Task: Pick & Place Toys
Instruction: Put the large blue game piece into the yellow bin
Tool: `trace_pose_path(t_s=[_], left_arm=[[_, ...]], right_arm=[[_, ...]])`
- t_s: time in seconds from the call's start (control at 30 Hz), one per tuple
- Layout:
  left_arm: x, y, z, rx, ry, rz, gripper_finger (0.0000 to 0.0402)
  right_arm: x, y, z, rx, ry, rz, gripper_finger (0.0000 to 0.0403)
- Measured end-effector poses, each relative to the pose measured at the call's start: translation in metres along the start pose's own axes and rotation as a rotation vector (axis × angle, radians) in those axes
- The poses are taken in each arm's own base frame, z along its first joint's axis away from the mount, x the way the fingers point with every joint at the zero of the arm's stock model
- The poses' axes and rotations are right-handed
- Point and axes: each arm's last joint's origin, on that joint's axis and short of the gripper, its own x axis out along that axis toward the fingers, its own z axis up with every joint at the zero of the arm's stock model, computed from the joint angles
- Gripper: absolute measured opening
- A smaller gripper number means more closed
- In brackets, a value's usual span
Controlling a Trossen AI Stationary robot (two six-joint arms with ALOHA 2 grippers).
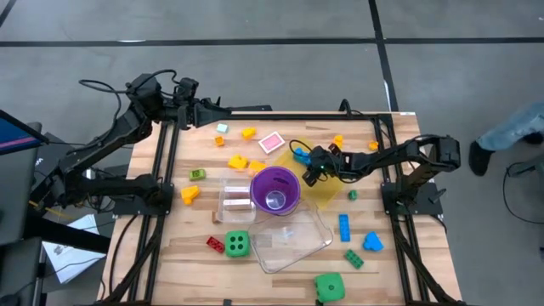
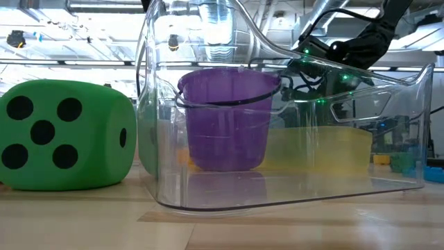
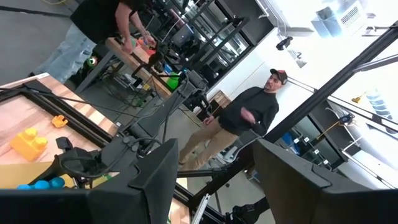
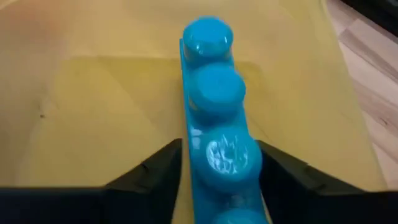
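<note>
In the right wrist view we see a bright blue brick [image 4: 214,112] — a narrow strip with a single row of round, glossy studs — standing between the right gripper's [image 4: 214,171] two dark fingers [image 4: 152,177] over the yellow translucent tray [image 4: 93,106]. The fingers sit close on both sides of it, but we cannot tell whether they are pressing it or have let go. From above, that gripper [image 1: 316,167] hangs over the tray [image 1: 327,194], just beside the purple cup [image 1: 274,189].

The other toys lie scattered on the wooden table [image 1: 178,255]: one green die [image 1: 238,244] beside a red brick [image 1: 214,244], a second green die [image 1: 330,286] at the near edge, a blue brick [image 1: 344,227], a blue bit [image 1: 372,242], a small green brick [image 1: 354,258], yellow bricks [image 1: 238,161] and a pink piece [image 1: 271,142].

Two clear tubs crowd the middle — the larger one [image 1: 289,240] fills most of the low view [image 2: 291,139], with the cup [image 2: 227,114] seen through it and a die [image 2: 66,135] next to it.

The left gripper [image 1: 208,110] waits at the far left corner, its fingers [image 3: 155,180] apart and empty. People stand in the room beyond. We can read no writing.
</note>
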Motion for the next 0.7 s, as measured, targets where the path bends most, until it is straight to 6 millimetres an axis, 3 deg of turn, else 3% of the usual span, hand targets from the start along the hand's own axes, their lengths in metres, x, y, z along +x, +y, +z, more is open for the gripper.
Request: trace_pose_path(t_s=[0.17,0.7], left_arm=[[0.0,0.0,0.0,0.0,0.0,0.0,0.0205],[0.0,0.0,0.0,0.0,0.003,-0.003,0.0205]], right_arm=[[0.0,0.0,0.0,0.021,0.0,0.0,0.0246],[-0.025,-0.001,0.017,0.062,-0.114,0.024,0.0254]])
